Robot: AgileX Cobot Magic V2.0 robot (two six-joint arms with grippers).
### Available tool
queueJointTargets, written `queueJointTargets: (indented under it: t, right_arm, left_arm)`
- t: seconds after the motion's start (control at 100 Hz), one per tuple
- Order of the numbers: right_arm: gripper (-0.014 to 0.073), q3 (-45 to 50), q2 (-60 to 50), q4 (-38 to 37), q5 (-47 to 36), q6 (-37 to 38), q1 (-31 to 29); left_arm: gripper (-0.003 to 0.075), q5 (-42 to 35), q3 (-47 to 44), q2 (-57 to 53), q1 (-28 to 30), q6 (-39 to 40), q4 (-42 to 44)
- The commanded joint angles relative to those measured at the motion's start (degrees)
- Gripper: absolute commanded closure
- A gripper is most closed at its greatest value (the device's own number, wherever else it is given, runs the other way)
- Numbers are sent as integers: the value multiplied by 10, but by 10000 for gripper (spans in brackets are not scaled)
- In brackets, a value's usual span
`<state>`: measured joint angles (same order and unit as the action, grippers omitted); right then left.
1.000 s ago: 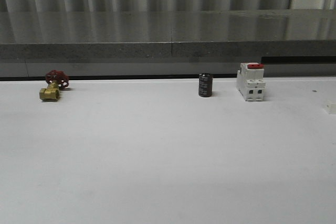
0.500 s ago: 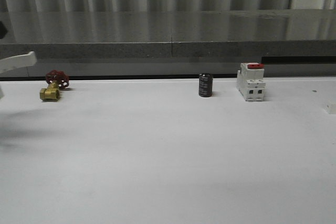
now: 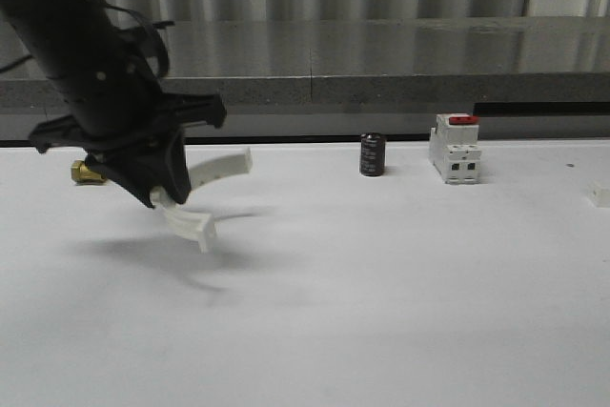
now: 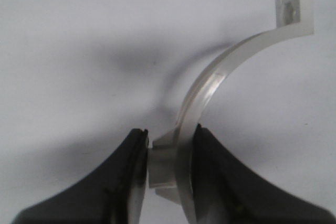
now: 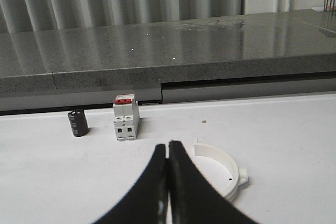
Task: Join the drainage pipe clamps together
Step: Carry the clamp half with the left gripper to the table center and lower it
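One white half-ring drainage pipe clamp (image 3: 219, 166) hangs above the table's left part, with my left gripper (image 3: 164, 195) shut on it. In the left wrist view the black fingers (image 4: 207, 156) pinch the clamp's side lug and band, and the arc (image 4: 210, 80) curves away to a flat end tab. The second clamp (image 5: 229, 170) lies flat on the table ahead of and below my raised right gripper (image 5: 168, 145). That gripper is shut with nothing between its fingers.
A black cylinder (image 3: 373, 154) and a white breaker with a red top (image 3: 455, 148) stand at the back of the table. A brass valve (image 3: 88, 172) is partly hidden behind the left arm. A small white piece (image 3: 599, 194) shows at the right edge.
The left arm has swung in from the left with the clamp held in its gripper, and it now covers the valve's red handle. Nothing on the table has moved.
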<state>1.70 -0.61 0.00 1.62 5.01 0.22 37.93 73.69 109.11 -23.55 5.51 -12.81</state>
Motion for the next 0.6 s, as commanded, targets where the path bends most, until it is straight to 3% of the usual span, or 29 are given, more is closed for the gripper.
queueJointTargets:
  t: [0.0,0.21,0.59]
  right_arm:
    - [661,-12,-11,0,-48,-4,-4]
    - [661,-12,-11,0,-48,-4,-4]
    - [661,-12,-11,0,-48,-4,-4]
  left_arm:
    - [531,-37,12,-9,-20,19,-9]
    - [531,-78,11,2,-39,35,-9]
    - [531,-60,9,30,-39,38,-5]
